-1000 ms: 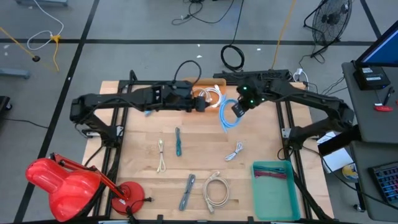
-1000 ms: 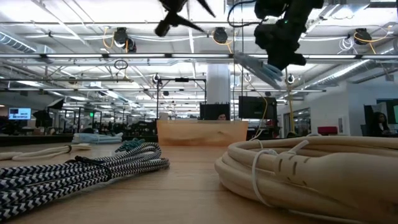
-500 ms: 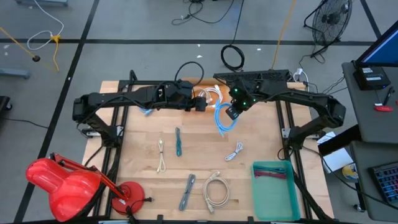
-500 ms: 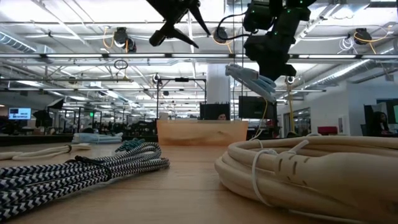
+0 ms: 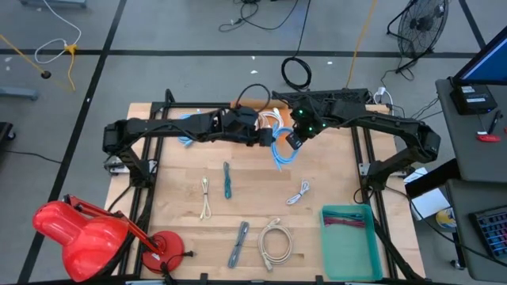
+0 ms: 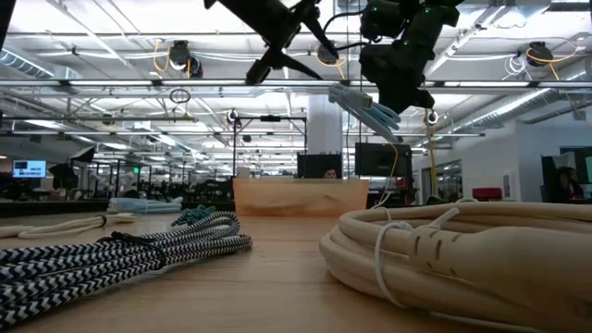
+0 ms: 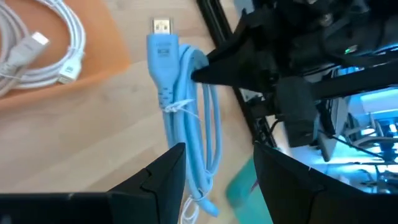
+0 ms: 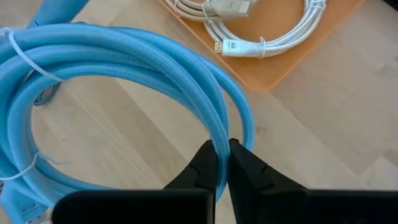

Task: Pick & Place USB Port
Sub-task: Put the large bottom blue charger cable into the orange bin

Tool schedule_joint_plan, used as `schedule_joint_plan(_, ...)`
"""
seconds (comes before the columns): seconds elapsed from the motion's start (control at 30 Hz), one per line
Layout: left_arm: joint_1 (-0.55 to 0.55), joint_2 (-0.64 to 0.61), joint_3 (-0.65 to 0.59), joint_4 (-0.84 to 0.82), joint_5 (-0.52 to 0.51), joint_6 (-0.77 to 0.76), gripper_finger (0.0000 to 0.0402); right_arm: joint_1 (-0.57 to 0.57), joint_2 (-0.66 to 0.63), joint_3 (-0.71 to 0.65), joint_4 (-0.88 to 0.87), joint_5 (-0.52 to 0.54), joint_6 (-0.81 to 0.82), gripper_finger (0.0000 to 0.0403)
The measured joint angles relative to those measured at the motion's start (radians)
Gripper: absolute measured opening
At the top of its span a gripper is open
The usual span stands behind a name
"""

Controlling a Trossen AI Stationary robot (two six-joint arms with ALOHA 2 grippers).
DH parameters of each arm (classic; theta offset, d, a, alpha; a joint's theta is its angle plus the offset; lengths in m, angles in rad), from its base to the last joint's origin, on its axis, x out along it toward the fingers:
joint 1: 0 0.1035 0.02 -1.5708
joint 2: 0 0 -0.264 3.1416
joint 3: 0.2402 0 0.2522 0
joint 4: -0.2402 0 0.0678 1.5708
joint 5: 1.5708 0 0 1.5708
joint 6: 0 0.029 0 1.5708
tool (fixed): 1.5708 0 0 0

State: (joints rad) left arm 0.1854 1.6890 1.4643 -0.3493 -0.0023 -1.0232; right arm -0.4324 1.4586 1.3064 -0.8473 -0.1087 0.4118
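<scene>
A light-blue USB cable (image 5: 283,152), coiled and tied with white ties, hangs over the far middle of the table. My right gripper (image 5: 291,142) is shut on it. In the left wrist view its plug (image 7: 163,28) points away from the coil. My left gripper (image 5: 268,137) stands open just to the coil's left, higher than it and touching nothing; the left wrist view looks past its spread fingers (image 7: 219,149) at the coil (image 7: 186,118). In the low view both grippers (image 6: 282,42) (image 6: 396,79) are high above the table, the cable (image 6: 363,106) below the right one. My right gripper pinches the strands of the coil's loop (image 8: 221,135) between its two fingers, on the bend of the loop away from the plug. The fingers slant down from above and lie across the strands. The coil hangs tilted below them, clear of the table.
An orange tray (image 5: 255,107) with a white cable (image 5: 270,120) sits at the far edge behind the grippers. Several other cables (image 5: 227,180) (image 5: 275,240) lie toward the near side. A green bin (image 5: 351,237) stands near right, and a red object (image 5: 79,233) near left.
My left gripper has gone toward the table's right edge and down, closing in on the blue coil, still open. My right gripper has carried the coil a little toward the left; the coil stays hanging clear of the table.
</scene>
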Motion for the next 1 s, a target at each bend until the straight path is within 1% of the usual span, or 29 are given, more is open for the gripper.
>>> schedule_joint_plan(0.13, 0.012, 0.003, 0.0, -0.019, 0.008, 0.027, 0.019, 0.0, 0.0, 0.0, 0.005, -0.008, 0.0, 0.0009)
schedule_joint_plan(0.2, 0.02, 0.002, 0.0, -0.018, 0.038, 0.087, 0.019, 0.0, 0.0, 0.0, 0.007, -0.038, -0.013, 0.0009)
schedule_joint_plan(0.27, 0.033, 0.002, 0.0, -0.025, 0.095, 0.193, 0.019, 0.0, 0.0, 0.0, 0.007, -0.085, -0.077, 0.0009)
schedule_joint_plan(0.33, 0.054, -0.005, 0.0, -0.063, 0.157, 0.257, 0.019, 0.006, 0.0, 0.0, -0.002, -0.144, -0.169, 0.0009)
schedule_joint_plan(0.4, 0.08, -0.018, 0.0, -0.112, 0.218, 0.282, 0.0191, 0.018, 0.0, 0.0, -0.033, -0.173, -0.229, 0.0009)
schedule_joint_plan(0.47, 0.103, -0.029, 0.0, -0.144, 0.274, 0.287, 0.0191, 0.034, 0.0, 0.0, -0.079, -0.175, -0.271, 0.0009)
schedule_joint_plan(0.53, 0.121, -0.035, -0.001, -0.185, 0.325, 0.284, 0.0191, 0.06, -0.003, 0.0, -0.134, -0.155, -0.305, 0.0009)
schedule_joint_plan(0.67, 0.152, -0.036, -0.001, -0.175, 0.449, 0.277, 0.0191, 0.128, -0.003, 0.0, -0.187, -0.083, -0.38, 0.0009)
schedule_joint_plan(0.8, 0.161, -0.01, -0.001, -0.119, 0.508, 0.252, 0.0191, 0.195, -0.003, 0.025, -0.188, -0.065, -0.423, 0.0009)
schedule_joint_plan(0.9, 0.16, 0.028, -0.001, -0.048, 0.584, 0.198, 0.0191, 0.229, 0.008, 0.065, -0.194, 0.002, -0.423, 0.0009)
schedule_joint_plan(1.0, 0.158, 0.065, -0.001, 0.038, 0.626, 0.124, 0.0191, 0.245, 0.014, 0.117, -0.244, 0.073, -0.427, 0.0009)
